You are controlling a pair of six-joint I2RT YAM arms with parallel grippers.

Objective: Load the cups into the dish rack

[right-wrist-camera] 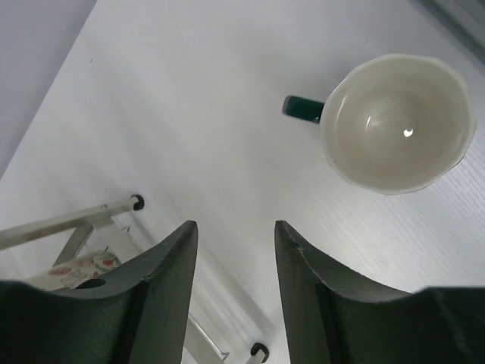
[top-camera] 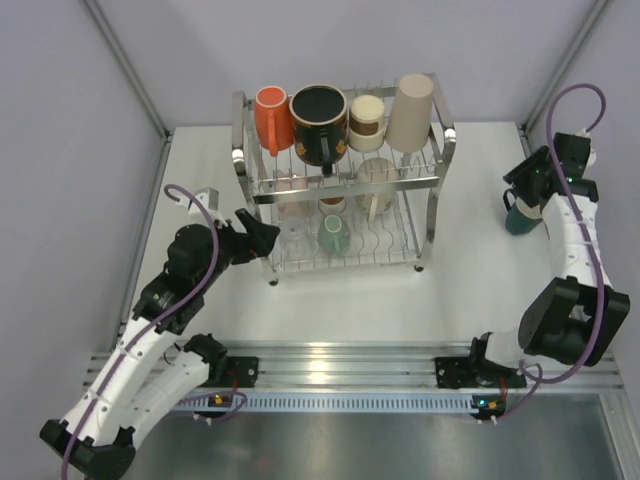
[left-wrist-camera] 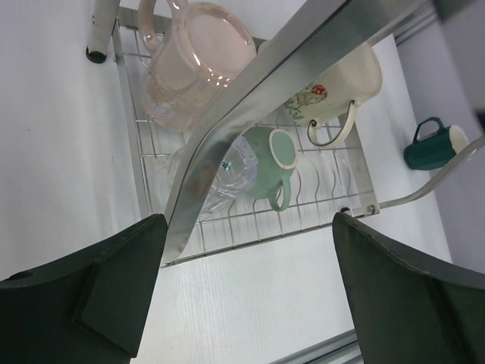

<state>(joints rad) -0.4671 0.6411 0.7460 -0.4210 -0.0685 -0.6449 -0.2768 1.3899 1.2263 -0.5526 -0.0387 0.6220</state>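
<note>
The dish rack (top-camera: 436, 180) stands at the table's back middle. Its upper tier holds an orange cup (top-camera: 270, 118), a black patterned mug (top-camera: 318, 122), a brown-cream paper cup (top-camera: 366, 120) and a tall beige cup (top-camera: 411, 110). The lower tier holds a pink cup (left-wrist-camera: 197, 61), a clear cup (left-wrist-camera: 231, 171), a green cup (left-wrist-camera: 273, 163) and a cream flowered mug (left-wrist-camera: 333, 83). A teal mug (top-camera: 520, 217) stands upright on the table at the right; it shows cream inside in the right wrist view (right-wrist-camera: 398, 121). My right gripper (right-wrist-camera: 235, 235) hovers open and empty over the table beside it. My left gripper (left-wrist-camera: 246, 288) is open and empty by the rack's front left post (left-wrist-camera: 250, 106).
Grey walls with metal frame posts close in the table on the left, back and right. A metal rail (top-camera: 340, 360) runs along the near edge between the arm bases. The rack's feet (right-wrist-camera: 136, 202) rest on the white table.
</note>
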